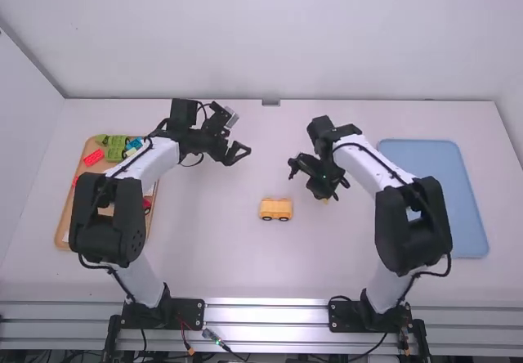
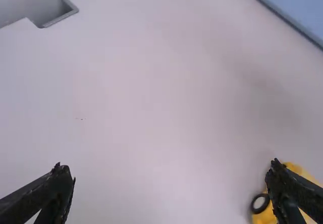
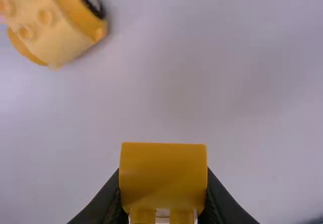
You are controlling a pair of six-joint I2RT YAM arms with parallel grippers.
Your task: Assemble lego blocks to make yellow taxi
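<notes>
We are gripping a yellow lego block (image 3: 163, 171) with our right fingers (image 3: 217, 200), our left fingers (image 2: 55, 191) are standing apart, empty, and we are presumably now needing to align and press it onto the wheeled taxi body (image 1: 275, 208) sitting on the worktop (image 1: 221, 257).

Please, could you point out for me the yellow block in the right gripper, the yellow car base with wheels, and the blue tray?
Yellow block (image 3: 163, 173): right wrist view, its broad face.
Yellow car base (image 1: 275, 208): high view, its side.
Blue tray (image 1: 437, 183): high view, its bare inside.
</notes>
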